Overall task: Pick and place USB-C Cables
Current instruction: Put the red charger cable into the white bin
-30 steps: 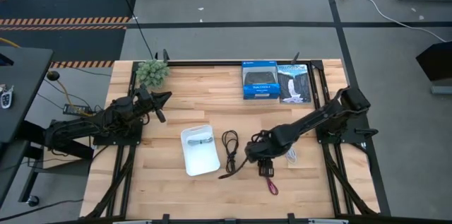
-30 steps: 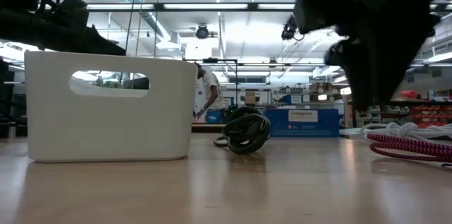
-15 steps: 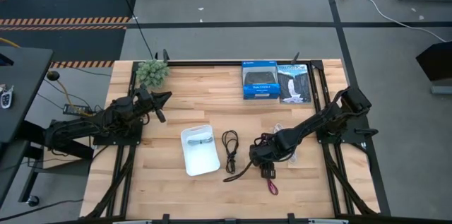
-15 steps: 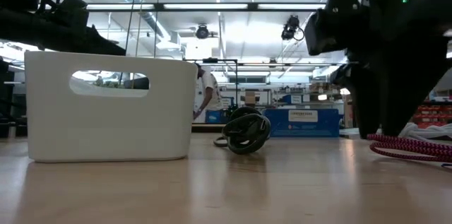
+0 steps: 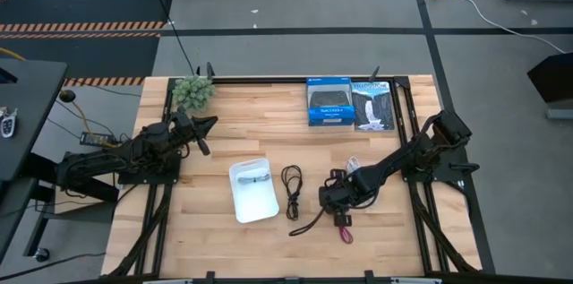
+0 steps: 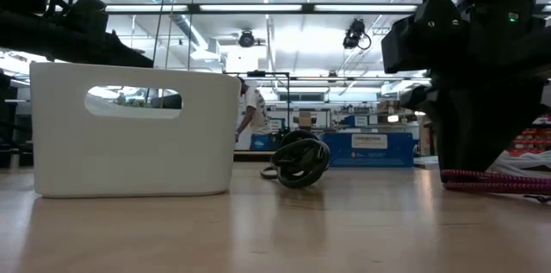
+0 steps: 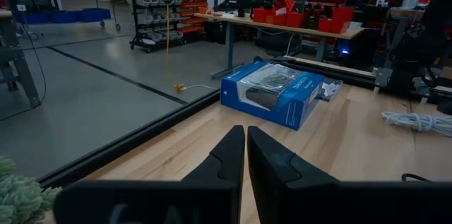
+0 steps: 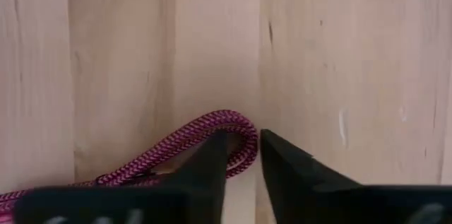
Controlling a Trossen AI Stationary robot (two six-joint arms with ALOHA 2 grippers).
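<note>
A dark red braided cable [image 5: 346, 233] lies on the wood near the table's front, right of centre. My right gripper [image 5: 341, 219] stands over its far end, pointing down, closing on it. The black cable [image 5: 291, 185] lies coiled between that spot and the white tray [image 5: 260, 208]. A small grey bundle [image 5: 253, 176] rests in the tray. A white cable [image 5: 352, 166] lies beside the right arm. My left gripper [image 5: 204, 127] waits at the table's left, shut and holding nothing [image 7: 245, 155]. My right gripper [image 8: 244, 157] has the dark red cable's looped end [image 8: 240, 136] between its two closing fingers, both strands of the bend in the narrow gap. The fingers [image 6: 465, 148] come from above, pointing down. The cable [image 6: 499, 180] lies flat on the table.
Two blue retail boxes [image 5: 349, 103] stand at the far edge, right of centre, and a small green plant [image 5: 192, 91] sits at the far left corner. A black cord [image 5: 304, 221] trails from the right arm across the wood near the black cable.
My right gripper has moved a little toward the table's right edge and come down onto the dark red cable's end. In the low view the cable's loops, spread apart a second ago, now lie drawn together and flat on the table.
</note>
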